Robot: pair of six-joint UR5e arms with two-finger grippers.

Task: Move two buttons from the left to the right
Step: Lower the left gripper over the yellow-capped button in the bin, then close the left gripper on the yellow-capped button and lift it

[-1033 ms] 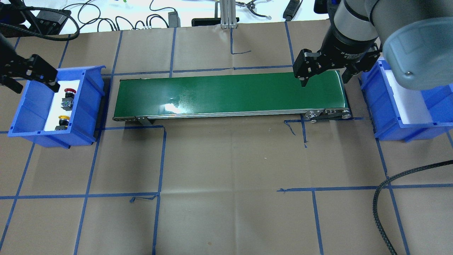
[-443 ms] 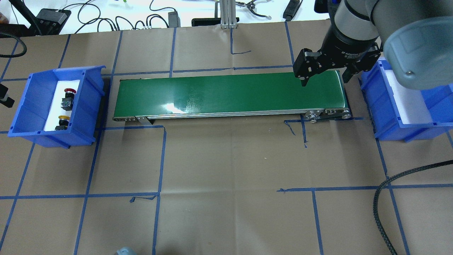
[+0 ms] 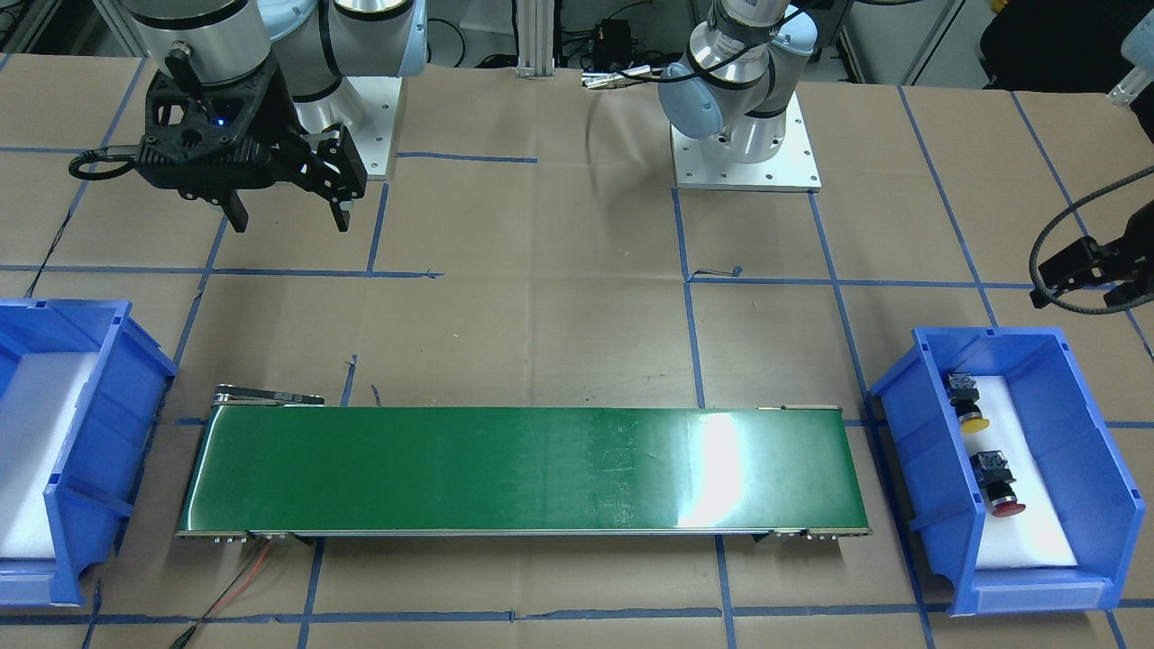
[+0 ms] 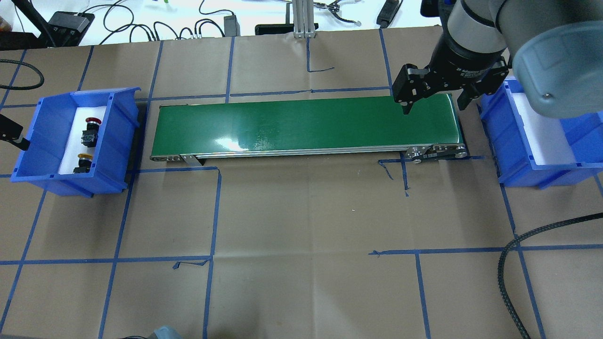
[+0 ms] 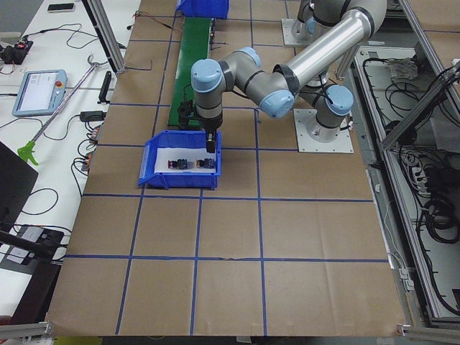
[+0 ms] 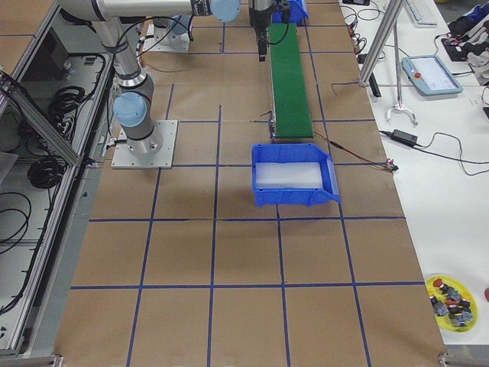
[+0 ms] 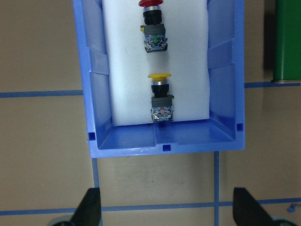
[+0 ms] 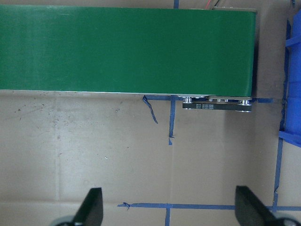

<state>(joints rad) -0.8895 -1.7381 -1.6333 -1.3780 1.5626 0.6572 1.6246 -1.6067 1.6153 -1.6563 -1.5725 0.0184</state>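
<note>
The yellow button (image 4: 84,159) and the red button (image 4: 92,126) lie on white foam in the left blue bin (image 4: 112,149). They also show in the front view, yellow (image 3: 967,406) and red (image 3: 997,487), and in the left wrist view, yellow (image 7: 160,95) and red (image 7: 153,28). My left gripper (image 7: 167,209) is open and empty, high beside the bin's near end. Only its tip shows in the overhead view (image 4: 12,132). My right gripper (image 4: 434,104) is open and empty, high near the right end of the green conveyor belt (image 4: 306,125).
The right blue bin (image 4: 518,155) holds only white foam. A black braided cable (image 4: 506,263) loops at the front right. A yellow plate of spare buttons (image 6: 451,300) sits far off on the side table.
My left gripper has pulled away from over the left bin toward the view's left edge. The right gripper has barely moved. Both buttons lie where they were.
</note>
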